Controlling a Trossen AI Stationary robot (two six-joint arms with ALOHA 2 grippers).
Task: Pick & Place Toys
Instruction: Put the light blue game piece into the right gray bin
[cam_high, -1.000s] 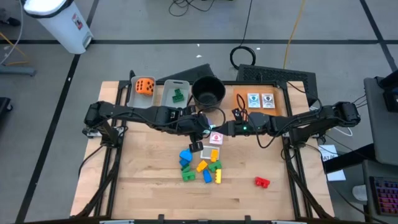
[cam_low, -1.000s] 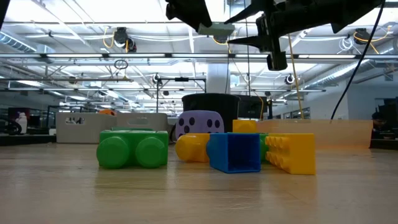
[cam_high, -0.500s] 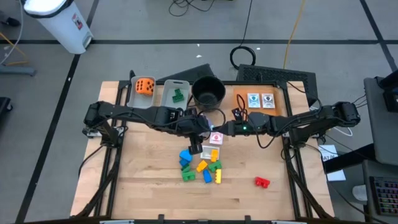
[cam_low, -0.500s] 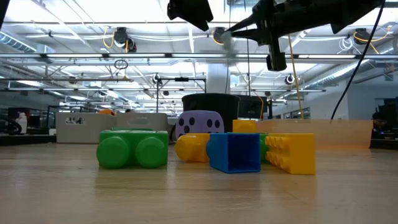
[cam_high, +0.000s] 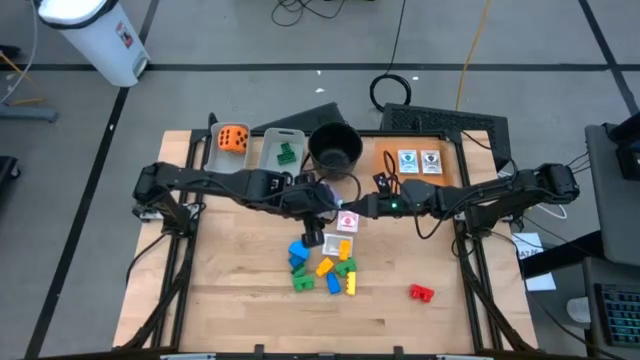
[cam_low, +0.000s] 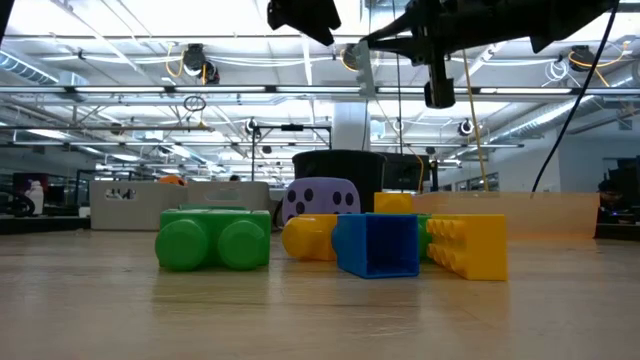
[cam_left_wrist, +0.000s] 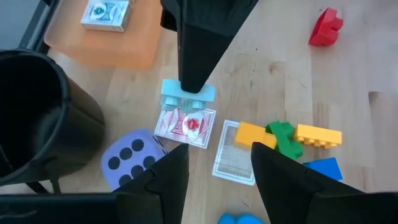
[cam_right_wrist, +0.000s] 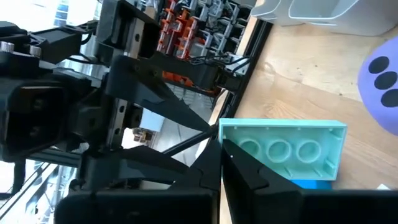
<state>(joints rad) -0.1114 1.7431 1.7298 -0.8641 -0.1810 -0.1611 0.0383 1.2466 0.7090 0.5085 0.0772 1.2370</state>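
The right gripper (cam_left_wrist: 194, 93) is clamped on a pale turquoise block (cam_right_wrist: 283, 148), held above the table over a picture card (cam_left_wrist: 185, 124); the block's long axis is upright. The left gripper (cam_left_wrist: 214, 168) is parted and empty, beside a purple die (cam_left_wrist: 127, 160). An orange die (cam_high: 232, 138) is held in one grey bin (cam_high: 219, 157), a green block (cam_high: 285, 153) in the next.

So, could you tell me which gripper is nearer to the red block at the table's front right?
The right. The right gripper, shut on a light blue block, sits over the table's middle, on the red block's side. The left gripper is open just beyond it, slightly farther away.
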